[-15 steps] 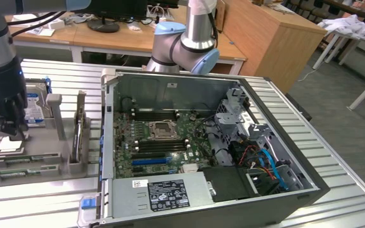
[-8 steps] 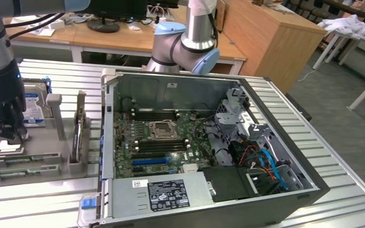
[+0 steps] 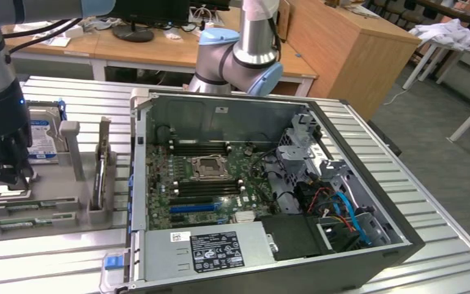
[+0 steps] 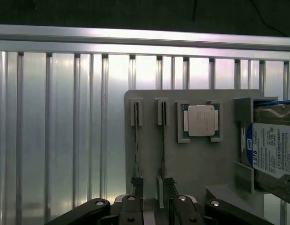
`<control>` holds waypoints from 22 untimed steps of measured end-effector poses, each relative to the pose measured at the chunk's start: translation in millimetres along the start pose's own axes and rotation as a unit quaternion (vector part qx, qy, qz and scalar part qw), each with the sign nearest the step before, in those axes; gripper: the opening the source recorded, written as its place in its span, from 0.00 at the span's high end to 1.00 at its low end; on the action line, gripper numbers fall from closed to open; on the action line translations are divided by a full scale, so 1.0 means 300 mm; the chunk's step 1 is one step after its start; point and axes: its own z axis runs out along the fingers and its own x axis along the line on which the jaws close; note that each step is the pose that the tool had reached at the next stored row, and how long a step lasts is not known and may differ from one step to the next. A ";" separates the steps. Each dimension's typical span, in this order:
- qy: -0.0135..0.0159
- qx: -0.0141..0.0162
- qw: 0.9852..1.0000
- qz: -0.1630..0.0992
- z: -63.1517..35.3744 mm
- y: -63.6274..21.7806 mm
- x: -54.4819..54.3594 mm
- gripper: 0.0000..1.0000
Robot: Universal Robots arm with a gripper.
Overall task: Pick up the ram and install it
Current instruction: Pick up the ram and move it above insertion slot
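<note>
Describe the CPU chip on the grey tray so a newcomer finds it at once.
Find the grey tray lying on the ribbed metal table beside the open computer case. The CPU chip sits flat in a pocket between two thin ram sticks standing on edge and the blue-labelled hard drive. It alone is small, square and silver-topped.

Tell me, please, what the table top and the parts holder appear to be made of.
Table top: likely aluminium, ribbed profiles with a bright brushed sheen. Parts holder: probably plastic, perhaps printed; matte, uniform grey with moulded slots.
</note>
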 end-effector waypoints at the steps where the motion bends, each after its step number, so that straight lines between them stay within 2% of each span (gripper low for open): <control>1: 0.000 0.000 1.000 0.000 0.000 0.000 0.000 0.69; 12: 0.000 0.000 1.000 0.000 0.053 -0.001 0.005 0.69; 22: 0.000 0.000 1.000 0.000 0.083 -0.001 0.007 0.69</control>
